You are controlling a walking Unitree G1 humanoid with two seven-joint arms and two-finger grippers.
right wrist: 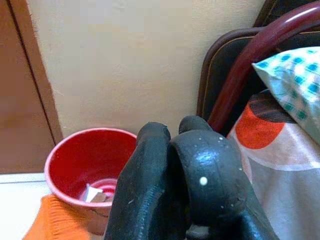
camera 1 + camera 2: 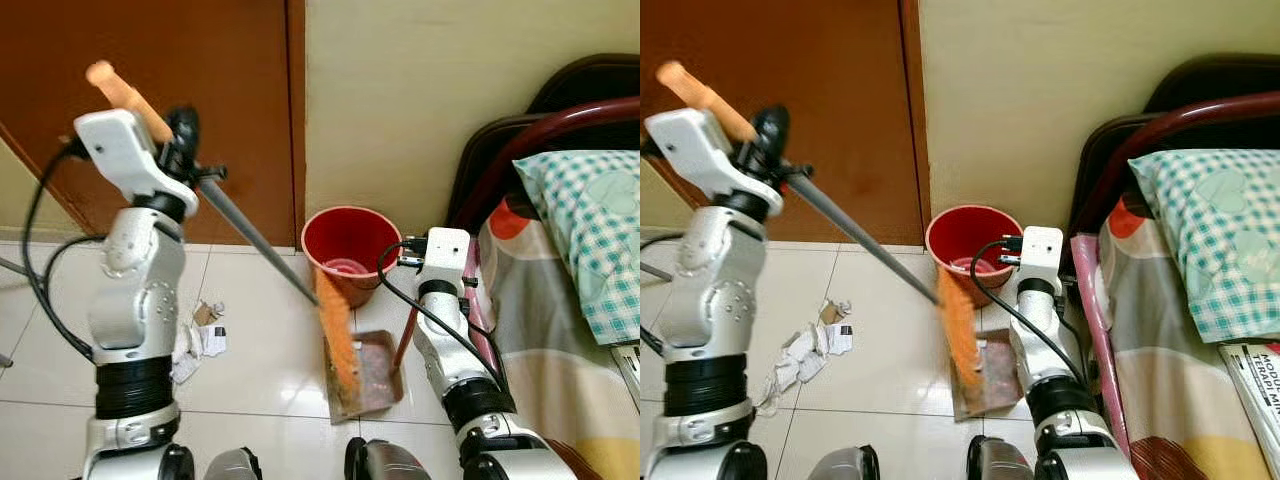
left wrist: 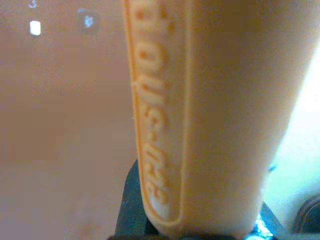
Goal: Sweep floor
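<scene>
My left gripper (image 2: 181, 138) is raised at the upper left, shut on the broom's orange grip (image 3: 210, 115). The broom's grey shaft (image 2: 250, 235) slants down to the right. Its orange bristles (image 2: 340, 340) rest on a brown dustpan (image 2: 375, 378) lying on the tiles. A thin red dustpan handle (image 2: 403, 345) rises to my right gripper (image 1: 172, 135), whose black fingers (image 1: 200, 180) are pressed together. Crumpled paper scraps (image 2: 205, 338) lie on the floor to the left of the dustpan.
A red bucket (image 2: 350, 245) holding a little litter stands against the wall just behind the dustpan. A bed (image 2: 560, 320) with a checked pillow (image 2: 590, 230) and a dark red frame crowds the right side. A brown door (image 2: 220, 90) is behind my left arm.
</scene>
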